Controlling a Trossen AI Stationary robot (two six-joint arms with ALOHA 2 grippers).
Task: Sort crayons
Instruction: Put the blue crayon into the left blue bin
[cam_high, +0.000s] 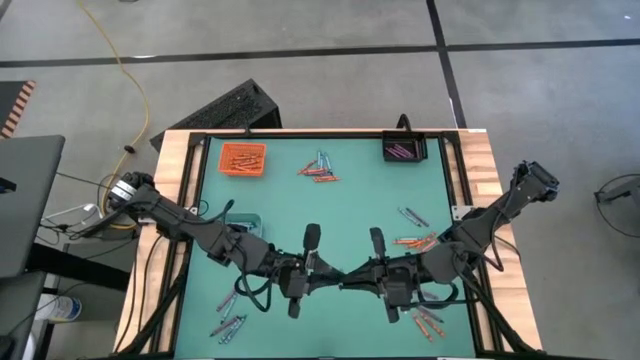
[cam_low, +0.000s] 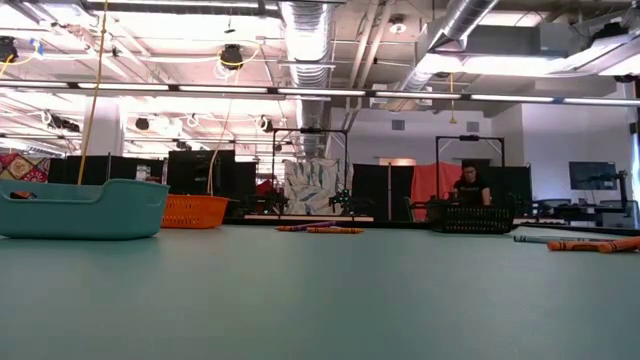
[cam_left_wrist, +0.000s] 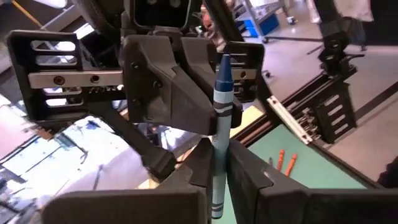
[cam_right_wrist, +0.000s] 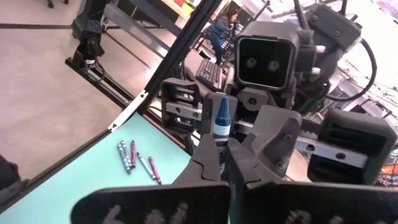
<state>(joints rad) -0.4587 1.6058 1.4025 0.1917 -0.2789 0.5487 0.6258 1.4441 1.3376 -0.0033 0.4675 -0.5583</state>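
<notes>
My left gripper and right gripper meet tip to tip over the table's near middle. Both are shut on one blue crayon, which stands upright with its blue tip up between them; it also shows in the right wrist view. Loose crayons lie on the green mat: a heap at the far middle, some at the right, some at the near left and near right. Neither gripper shows in the low view. My left gripper pinches the crayon's lower wrapped part between its two fingers, level, from the table's left, fingers across the crayon. The crayon stands upright and clear of the mat. My right gripper pinches the crayon's wrapped shaft below the blue tip between its two fingers, level, from the table's right, fingers across it.
An orange tray with orange crayons stands at the far left, a black tray with purple crayons at the far right, and a teal tray by the left arm. The low view shows a person beyond the table.
</notes>
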